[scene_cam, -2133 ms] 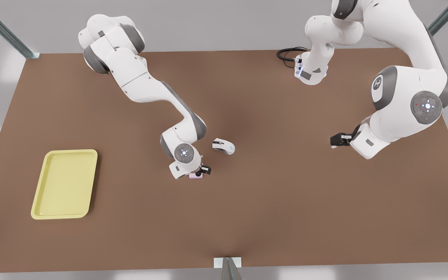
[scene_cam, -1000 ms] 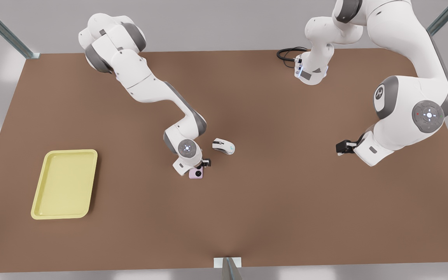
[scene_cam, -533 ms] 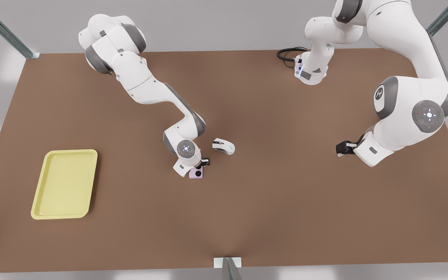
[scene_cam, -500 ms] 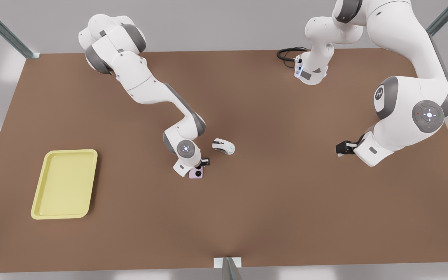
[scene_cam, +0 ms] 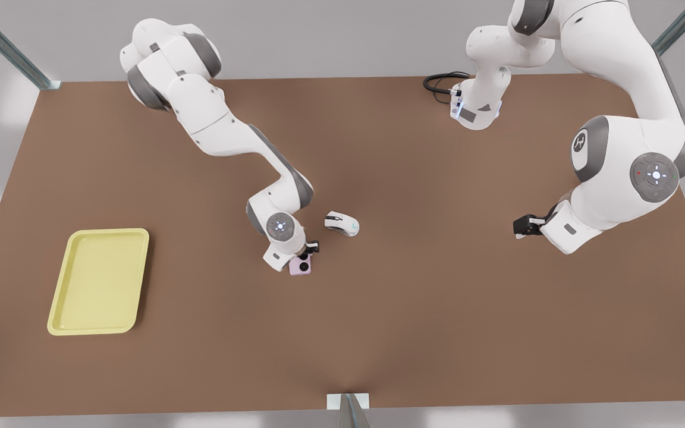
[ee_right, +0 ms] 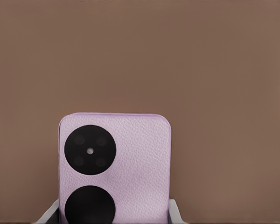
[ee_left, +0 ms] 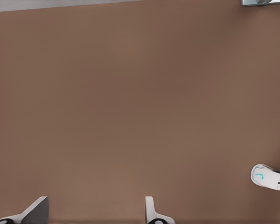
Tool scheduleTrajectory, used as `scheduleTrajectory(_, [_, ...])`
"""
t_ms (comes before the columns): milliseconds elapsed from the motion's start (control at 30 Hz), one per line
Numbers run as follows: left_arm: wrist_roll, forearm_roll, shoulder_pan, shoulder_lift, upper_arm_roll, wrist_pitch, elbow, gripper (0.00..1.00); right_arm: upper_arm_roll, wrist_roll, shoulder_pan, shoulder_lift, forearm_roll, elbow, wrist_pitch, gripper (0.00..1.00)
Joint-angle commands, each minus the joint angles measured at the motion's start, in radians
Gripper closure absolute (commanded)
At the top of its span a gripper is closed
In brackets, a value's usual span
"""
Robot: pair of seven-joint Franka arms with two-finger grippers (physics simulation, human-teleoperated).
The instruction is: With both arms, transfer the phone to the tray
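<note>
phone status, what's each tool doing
Right tool shut on phone, mid-table. Left tool open, waiting apart. Tray off to the front view's left. Mouse beside phone.

A simulated robot test cell: bare brown worktop (scene_cam: 414, 333), plain grey walls, metal frame struts (scene_cam: 6, 44) at the far corners, two white arms (scene_cam: 223, 134) mounted along the far edge.

My right wrist view cuts off the phone's (ee_right: 114, 168) lower part at the frame's bottom edge, along with most of my right end effector (ee_right: 114, 215). In the front view, my wrist hides part of the phone (scene_cam: 301, 267).
</note>
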Motion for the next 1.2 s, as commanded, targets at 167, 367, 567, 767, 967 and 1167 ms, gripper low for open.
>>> scheduleTrajectory(167, [-0.006, -0.001, -0.006, -0.002, -0.002, -0.001, 0.002, 0.00, 0.000, -0.137, -0.143, -0.176, -0.011, -0.166, 0.001, 0.31])
scheduleTrajectory(367, [-0.006, -0.001, -0.008, 0.001, -0.005, 0.002, 0.002, 0.00, -0.006, -0.556, -0.458, -0.345, -0.016, -0.455, 0.056, 0.31])
scheduleTrajectory(567, [-0.015, -0.001, -0.008, 0.002, -0.008, 0.003, 0.002, 0.00, -0.224, -1.097, -0.616, -0.374, -0.022, -0.463, 0.054, 0.31])
scheduleTrajectory(767, [-0.015, -0.004, -0.008, 0.006, -0.008, 0.016, 0.004, 0.00, -0.275, -1.257, -0.680, -0.325, -0.026, -0.429, 0.077, 0.00])
scheduleTrajectory(967, [0.005, 0.062, -0.009, -0.011, -0.012, 0.057, 0.008, 0.00, -0.267, -1.213, -0.665, -0.397, -0.010, -0.361, -0.030, 0.00])
scheduleTrajectory(1167, [0.015, 0.085, -0.011, -0.002, -0.014, 0.066, 0.008, 0.00, -0.264, -0.673, -0.406, -0.518, -0.003, 0.226, -0.860, 0.00])
